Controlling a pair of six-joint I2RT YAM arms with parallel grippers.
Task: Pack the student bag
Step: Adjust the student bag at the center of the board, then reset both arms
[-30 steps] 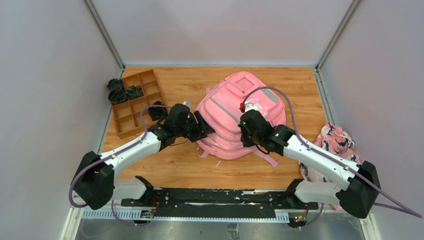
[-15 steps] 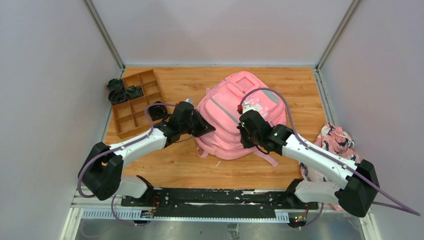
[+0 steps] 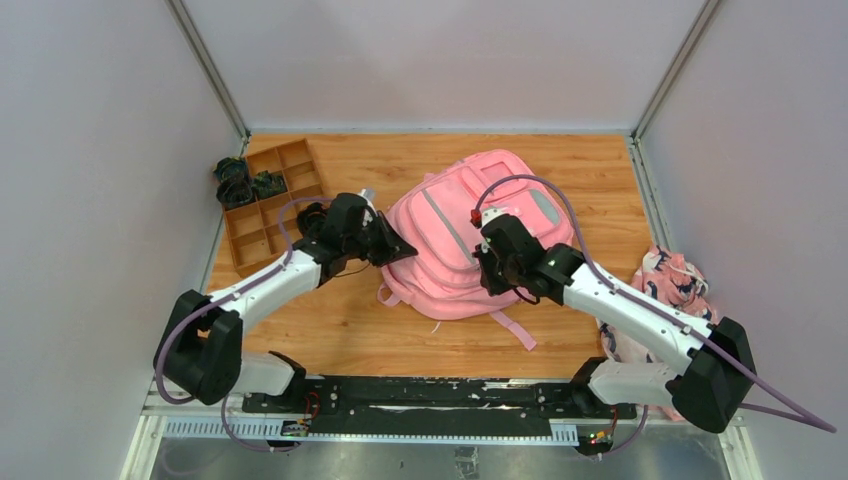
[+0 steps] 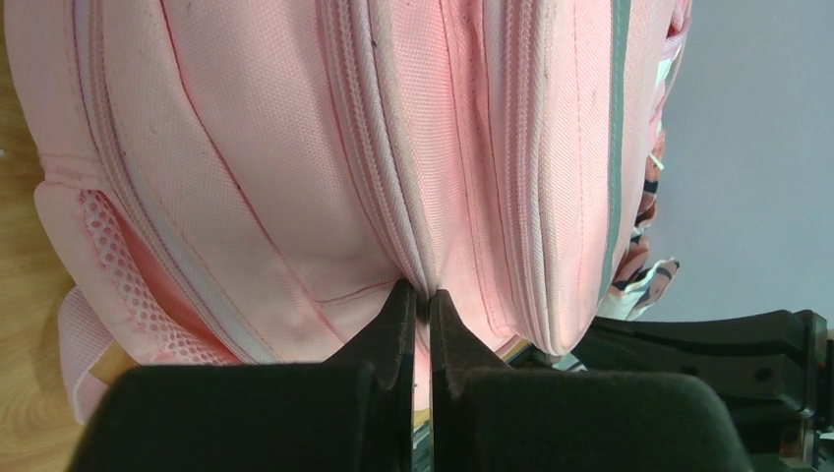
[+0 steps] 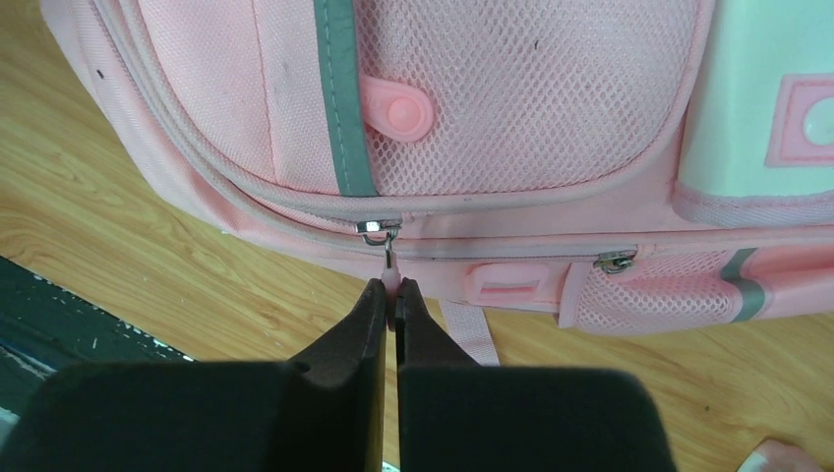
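Right of the wooden tray [image 3: 262,210], we are pinching a fold of the student bag [image 3: 440,270] with our left gripper [image 4: 421,295], jaws nearly together. The bag is lying mid-table. Our right gripper [image 5: 393,292] is squeezing its zipper pull [image 5: 390,264] tightly.

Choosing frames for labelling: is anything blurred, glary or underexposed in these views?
Top external: even soft light, student bag sharp, no glare. Left wrist: bag weave crisp; left gripper a near-black, featureless mass. Right wrist: zipper pull sharp; right gripper equally dark, edges slightly soft.
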